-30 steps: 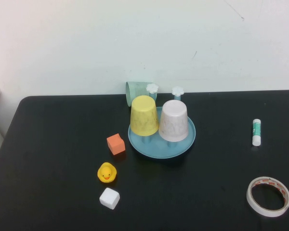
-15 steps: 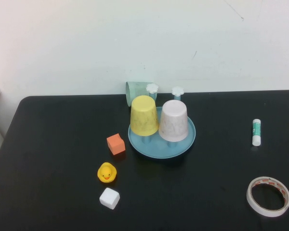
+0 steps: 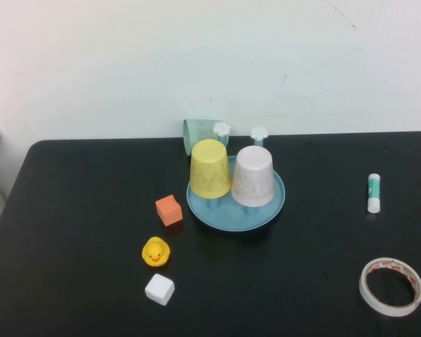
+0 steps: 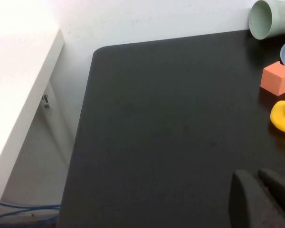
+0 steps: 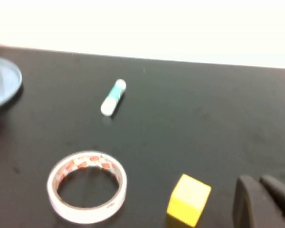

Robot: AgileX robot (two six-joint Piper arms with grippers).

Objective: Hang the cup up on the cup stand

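Observation:
The pale mint-green cup lies on its side at the table's back edge, behind the cup stand; its open mouth also shows in the left wrist view. The light-blue cup stand holds an upside-down yellow cup and an upside-down pinkish-white cup on its pegs; two white flower-capped pegs stand free at its back. Neither arm shows in the high view. My left gripper is shut and empty over the table's left part. My right gripper is shut and empty beside a yellow cube.
An orange cube, a yellow rubber duck and a white cube lie left of the stand. A glue stick and a tape roll lie on the right. A white shelf edge stands past the table's left side.

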